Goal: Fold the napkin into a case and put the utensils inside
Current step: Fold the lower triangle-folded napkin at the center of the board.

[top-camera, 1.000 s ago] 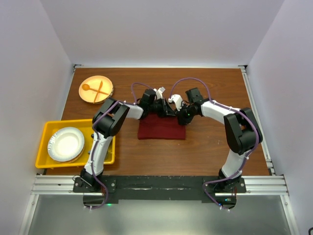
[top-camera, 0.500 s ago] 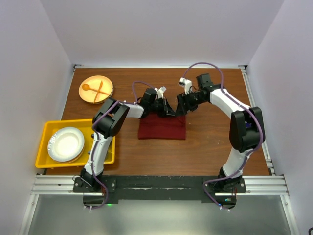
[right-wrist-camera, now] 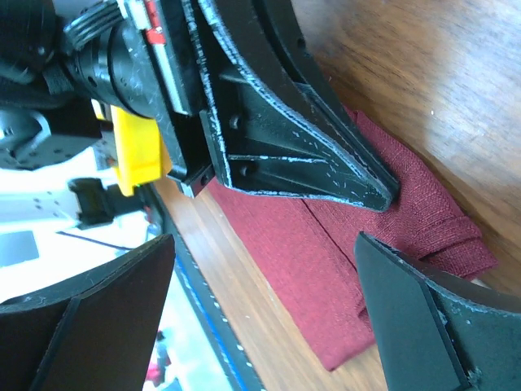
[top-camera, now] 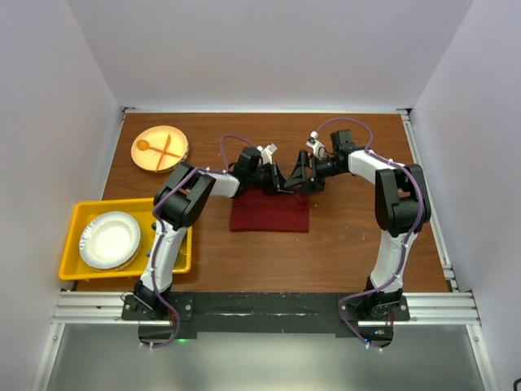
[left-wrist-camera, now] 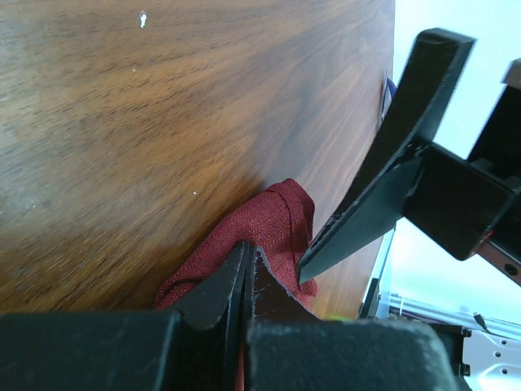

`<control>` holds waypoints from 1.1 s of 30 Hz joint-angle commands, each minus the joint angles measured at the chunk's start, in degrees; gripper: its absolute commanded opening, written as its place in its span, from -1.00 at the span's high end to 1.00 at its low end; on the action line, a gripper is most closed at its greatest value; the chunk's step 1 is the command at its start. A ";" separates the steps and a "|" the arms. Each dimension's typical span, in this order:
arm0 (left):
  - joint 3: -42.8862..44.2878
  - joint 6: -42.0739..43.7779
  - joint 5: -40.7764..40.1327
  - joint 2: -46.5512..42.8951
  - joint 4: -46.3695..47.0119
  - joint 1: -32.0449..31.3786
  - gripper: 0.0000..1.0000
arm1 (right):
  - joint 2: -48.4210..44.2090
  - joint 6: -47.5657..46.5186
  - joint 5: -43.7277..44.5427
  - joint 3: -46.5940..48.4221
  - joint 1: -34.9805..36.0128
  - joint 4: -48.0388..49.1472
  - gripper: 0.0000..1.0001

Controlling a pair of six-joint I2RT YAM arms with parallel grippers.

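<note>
Your left pincer [top-camera: 277, 182] pinches the maroon napkin [top-camera: 269, 213]; your right pincer [top-camera: 298, 177] is spread beside it.
Your left pincer's fingers are pressed together on the napkin's 12 o'clock edge. The right pincer's wide fingers flank the left's tip. The napkin lies folded at the centre of the surface [top-camera: 350, 236]. An orange plate [top-camera: 160, 148] sits at 10 o'clock and a yellow tray [top-camera: 69, 252] at 8 o'clock.

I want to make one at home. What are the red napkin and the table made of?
The napkin looks like woven cloth, matte dark red: a fine weave and soft folds show. The table looks like wood, brown with grain streaks and a slight sheen, though it could be wood-look laminate.
</note>
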 commanded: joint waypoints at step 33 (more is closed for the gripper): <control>-4.00 5.16 -5.29 1.96 -8.42 1.25 1.00 | 2.32 -3.01 -1.55 -7.03 -1.41 -5.81 -0.96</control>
